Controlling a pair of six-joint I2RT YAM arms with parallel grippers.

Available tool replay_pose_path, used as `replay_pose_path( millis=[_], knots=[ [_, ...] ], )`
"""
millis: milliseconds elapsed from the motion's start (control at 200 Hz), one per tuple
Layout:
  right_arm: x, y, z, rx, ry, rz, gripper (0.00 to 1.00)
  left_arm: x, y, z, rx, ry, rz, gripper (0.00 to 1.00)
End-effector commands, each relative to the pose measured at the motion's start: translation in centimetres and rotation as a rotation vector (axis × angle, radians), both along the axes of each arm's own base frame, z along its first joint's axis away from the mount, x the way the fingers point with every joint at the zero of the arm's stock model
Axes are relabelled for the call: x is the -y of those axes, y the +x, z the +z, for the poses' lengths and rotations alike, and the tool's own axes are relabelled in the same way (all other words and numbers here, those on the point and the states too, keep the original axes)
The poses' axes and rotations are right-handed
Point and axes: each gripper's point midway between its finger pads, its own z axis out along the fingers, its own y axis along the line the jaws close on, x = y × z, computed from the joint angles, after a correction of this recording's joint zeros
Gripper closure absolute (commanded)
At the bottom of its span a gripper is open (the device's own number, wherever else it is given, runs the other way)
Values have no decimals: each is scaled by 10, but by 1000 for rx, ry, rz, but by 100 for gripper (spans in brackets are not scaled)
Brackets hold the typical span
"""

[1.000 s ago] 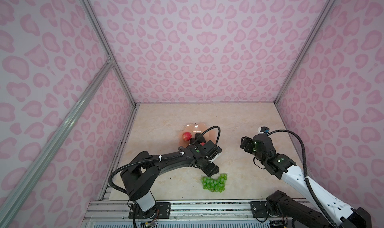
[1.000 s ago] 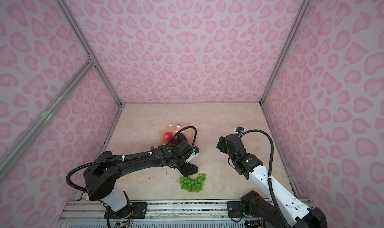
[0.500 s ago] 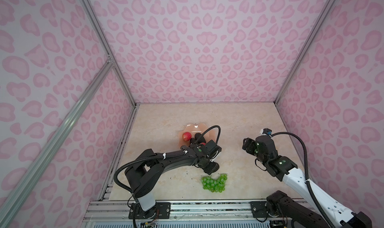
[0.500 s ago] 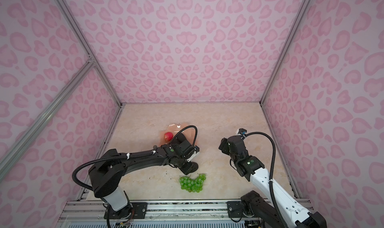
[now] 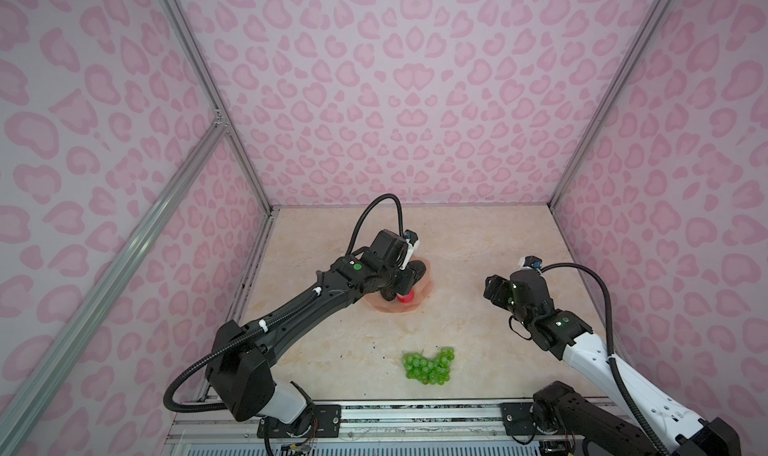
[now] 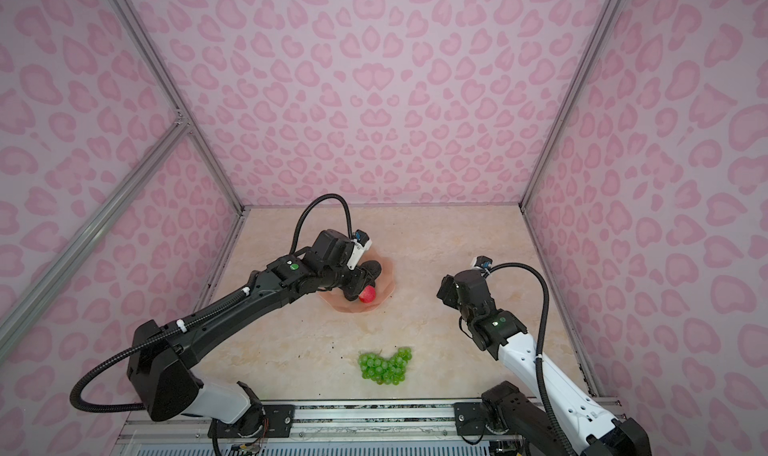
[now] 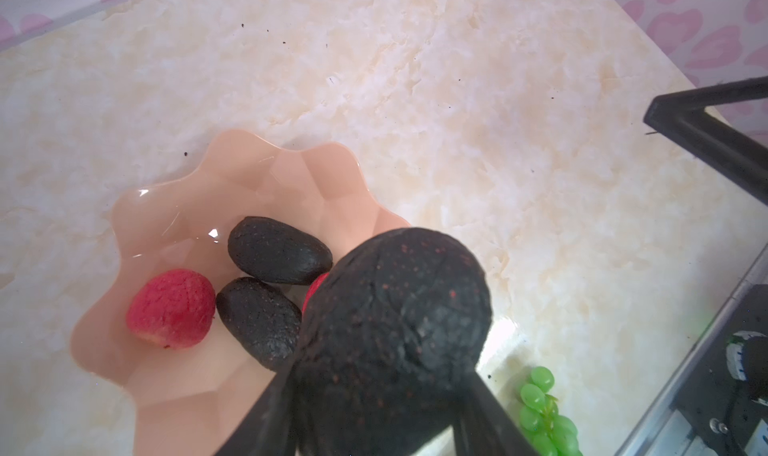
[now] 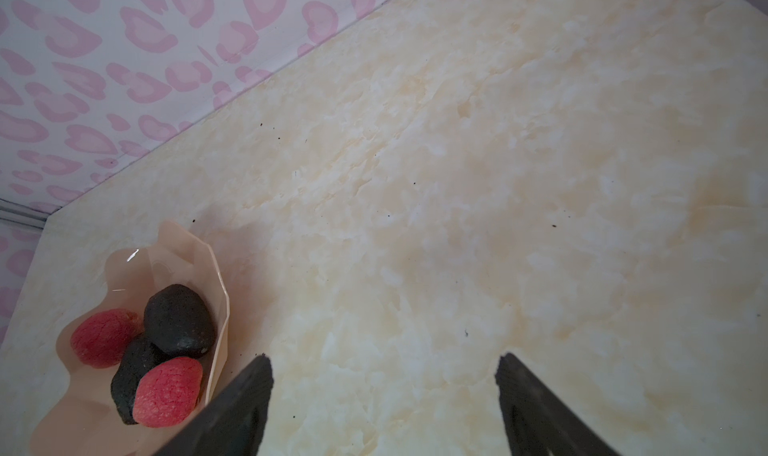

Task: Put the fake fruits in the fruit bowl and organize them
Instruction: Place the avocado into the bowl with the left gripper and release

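held avocado (image 7: 395, 321): clamped in the left gripper (image 7: 374, 395), fingers (image 7: 266, 425) shut on its butt end. Its long axis runs straight out past the tips. It hangs over the fruit bowl (image 7: 174, 208), at the rim side nearest the fingers; can't tell if it touches anything.

A red fruit (image 7: 316, 285) peeks out right under it. Two avocados (image 7: 278, 250) lie just ahead of the tips, with a second red fruit (image 7: 170, 308) beside them. Bare bowl floor is further ahead of the tips, so you'd want to reach forward before letting go. Otherwise it likely lands on fruit or tips over the rim.

grapes (image 5: 428, 364) sit on the table (image 8: 457, 184), back toward the bases from both sets of fingers. right gripper (image 8: 384, 362) is spread wide and empty; it looks like your arm for those.
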Motion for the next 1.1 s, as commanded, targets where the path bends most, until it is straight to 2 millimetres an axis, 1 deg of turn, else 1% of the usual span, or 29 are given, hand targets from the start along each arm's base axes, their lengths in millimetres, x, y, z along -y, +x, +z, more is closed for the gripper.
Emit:
replay_pose_path(
  millis=[0,35,45,55,150,310,410,495,630,765,830,910,975,1095],
  knots=[
    [-2,3,5,14,-3,11,15,6,17,-11,-7,10,-19,53],
    [-2,3,5,14,-3,12,15,9,21,-21,-30,16,-15,53],
    [-3,3,5,14,-3,14,15,12,26,-14,-18,5,-12,53],
    [-3,3,5,15,-2,13,15,13,29,-14,-17,4,-8,53],
    [-4,3,4,9,1,17,15,21,49,-26,-39,10,29,53],
    [-5,3,0,2,5,25,16,36,68,-44,-107,-34,85,53],
    [-6,4,-1,-5,-3,29,16,43,70,-59,-173,-72,130,53],
    [-7,4,-2,-12,-8,39,16,47,67,-72,-222,-103,160,53],
    [-8,3,-5,-22,-14,51,16,40,68,-89,-248,-77,221,53],
    [-8,2,-5,-24,-19,57,16,35,68,-102,-267,-44,250,47],
    [-7,2,-4,-22,-23,56,16,33,68,-105,-273,-37,260,41],
    [-6,1,-3,-20,-28,56,16,32,68,-103,-269,-40,267,38],
    [-6,0,-3,-20,-35,61,16,31,68,-98,-260,-44,272,34],
    [-12,-2,-7,-37,-47,111,16,30,72,-86,-233,-59,280,31]
  ],
)
